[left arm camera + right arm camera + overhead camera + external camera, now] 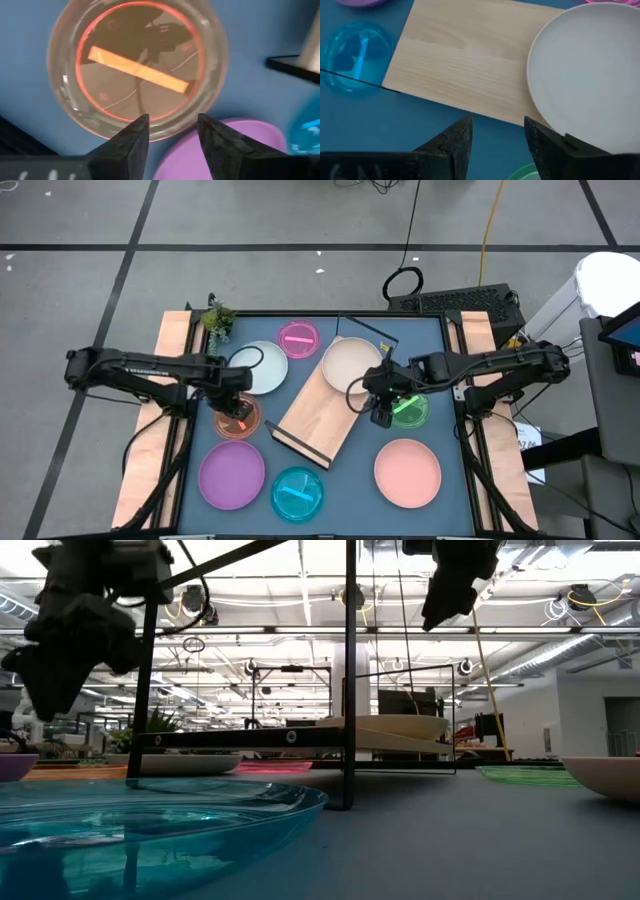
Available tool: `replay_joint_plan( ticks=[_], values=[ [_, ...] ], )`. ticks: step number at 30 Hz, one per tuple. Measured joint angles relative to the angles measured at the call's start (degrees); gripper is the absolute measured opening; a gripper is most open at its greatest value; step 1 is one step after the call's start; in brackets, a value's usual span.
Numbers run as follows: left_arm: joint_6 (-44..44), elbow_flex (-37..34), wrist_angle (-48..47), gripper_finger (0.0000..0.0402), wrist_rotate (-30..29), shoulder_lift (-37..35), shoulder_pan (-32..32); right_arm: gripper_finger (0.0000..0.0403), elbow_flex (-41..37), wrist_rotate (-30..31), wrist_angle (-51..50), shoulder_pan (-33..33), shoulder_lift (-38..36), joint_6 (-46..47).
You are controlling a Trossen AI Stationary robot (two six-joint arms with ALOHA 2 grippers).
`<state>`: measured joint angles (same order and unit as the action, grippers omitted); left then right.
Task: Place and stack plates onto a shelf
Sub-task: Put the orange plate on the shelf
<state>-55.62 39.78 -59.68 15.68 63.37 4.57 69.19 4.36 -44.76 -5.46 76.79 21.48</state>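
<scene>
Left hand [237,415], fingers parted and empty, hovers over the orange plate [237,418] at centre left; descend squarely to straddle its rim. Right hand [381,414], parted and empty, waits beside the beige plate [350,364] on the shelf [315,415].

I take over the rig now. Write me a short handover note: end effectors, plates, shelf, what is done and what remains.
Left end effector: open, empty, over the orange plate.
Right end effector: open, empty, at the shelf edge beside the beige plate.
Done: only the beige plate sits on the shelf.
Left: seven plates on the table, among them purple plate, blue plate, salmon plate, green plate.
</scene>
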Motion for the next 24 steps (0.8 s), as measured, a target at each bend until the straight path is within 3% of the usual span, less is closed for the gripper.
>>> replay_joint_plan(
  ticks=[7, 20, 24],
  values=[
    [2.9, -3.5, 0.0, 0.0168, 2.5, -0.1, 2.6, 0.0160, 0.0, 0.0, 0.0, -1.8, 0.0, 1.6],
    [3.3, -3.7, -0.4, 0.0166, 2.8, 0.4, 7.2, 0.0160, 0.0, 0.0, 0.0, -3.3, 0.0, 2.7],
    [3.6, -3.7, -0.4, 0.0166, 0.3, 0.4, 8.0, 0.0160, 0.0, 0.0, -0.3, -3.3, 0.0, 2.4]
  ],
)
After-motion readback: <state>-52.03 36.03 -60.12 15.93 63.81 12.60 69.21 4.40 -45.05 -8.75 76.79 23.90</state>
